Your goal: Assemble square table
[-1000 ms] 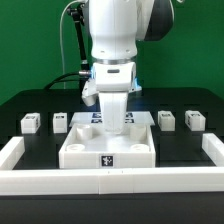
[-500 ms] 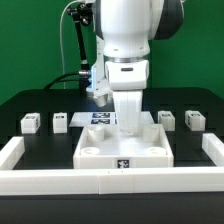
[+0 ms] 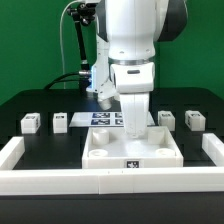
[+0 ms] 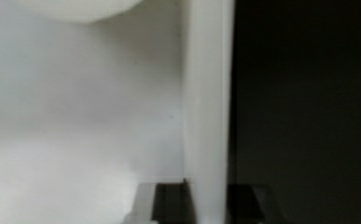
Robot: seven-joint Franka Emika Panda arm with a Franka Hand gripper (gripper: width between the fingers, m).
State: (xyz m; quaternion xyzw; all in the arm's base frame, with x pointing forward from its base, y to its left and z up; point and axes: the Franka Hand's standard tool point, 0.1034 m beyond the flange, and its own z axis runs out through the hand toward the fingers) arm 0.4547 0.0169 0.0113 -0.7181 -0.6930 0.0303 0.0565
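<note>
Exterior view has the white arm [image 3: 130, 40] filling the upper middle of the frame, reaching straight down over a black surface [image 3: 40, 100]. A low white wall [image 3: 50, 180] runs across the bottom of the frame and turns up along both side edges. Inside it the slab [image 3: 105, 152] lies flat in the lower centre, a little right of the middle. Its front side is against or just beside the wall; I cannot tell which. A black-and-white tag [image 3: 131, 165] shows on that front side.

Behind the slab, mid-frame, the marker board [image 3: 103, 117] lies flat, partly hidden by the arm. Four posts [image 3: 30, 123] stand in a row at mid-height. A second post [image 3: 60, 122] is beside the first at the left. A third post [image 3: 166, 119] is near the slab's right rear corner, and a fourth post [image 3: 194, 120] is at the far right. All four are apart from the slab.

At the frame's centre the gripper [image 3: 134, 128] comes down on the slab's rear rim. Wrist view, close up, shows dark fingers [image 4: 164, 205] on either side of a thin upright white strip [image 4: 207, 100]. This strip is the slab's rim, with white slab on one side and black surface on the other. The jaws are clenched on that rim.
</note>
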